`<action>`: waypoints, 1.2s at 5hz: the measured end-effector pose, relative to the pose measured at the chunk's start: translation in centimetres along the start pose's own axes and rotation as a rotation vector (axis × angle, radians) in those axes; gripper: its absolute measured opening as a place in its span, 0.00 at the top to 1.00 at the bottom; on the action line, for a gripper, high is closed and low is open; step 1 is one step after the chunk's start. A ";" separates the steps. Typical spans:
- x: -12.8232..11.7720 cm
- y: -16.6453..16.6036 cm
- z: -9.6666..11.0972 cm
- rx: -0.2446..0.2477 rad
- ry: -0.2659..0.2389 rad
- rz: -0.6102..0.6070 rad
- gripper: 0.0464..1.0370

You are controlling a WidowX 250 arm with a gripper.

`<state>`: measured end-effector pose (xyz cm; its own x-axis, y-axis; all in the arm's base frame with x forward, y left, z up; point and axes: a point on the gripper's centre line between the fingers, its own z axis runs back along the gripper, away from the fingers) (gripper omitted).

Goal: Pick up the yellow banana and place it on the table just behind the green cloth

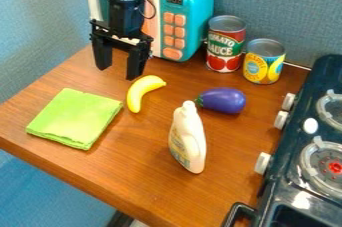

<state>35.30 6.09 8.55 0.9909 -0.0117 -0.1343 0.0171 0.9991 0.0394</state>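
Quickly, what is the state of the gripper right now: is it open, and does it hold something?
Gripper: open, its fingers apart, holding nothing; the banana is nearest to it.

1. Table (127,173): brown, wood-grained
2. Green cloth (75,118), folded, left part
3. Yellow banana (139,94), just right of cloth
4. Purple eggplant (224,100), near white bottle (188,143)
5. Red can (226,46), yellow can (264,63), toward back
6. Teal toy microwave (192,13), back

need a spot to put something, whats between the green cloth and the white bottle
Bare wooden tabletop lies between the green cloth and white bottle in the camera view; the banana is outside that stretch, nearer the gripper.
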 end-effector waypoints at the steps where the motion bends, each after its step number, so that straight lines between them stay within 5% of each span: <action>1: -0.1 -0.1 -1.2 -0.006 0.036 -0.001 0.04; 6: 3.5 -1.2 -5.2 0.026 0.060 0.062 0.04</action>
<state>38.06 5.10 2.92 0.9803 0.0535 -0.1901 -0.0398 0.9964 0.0754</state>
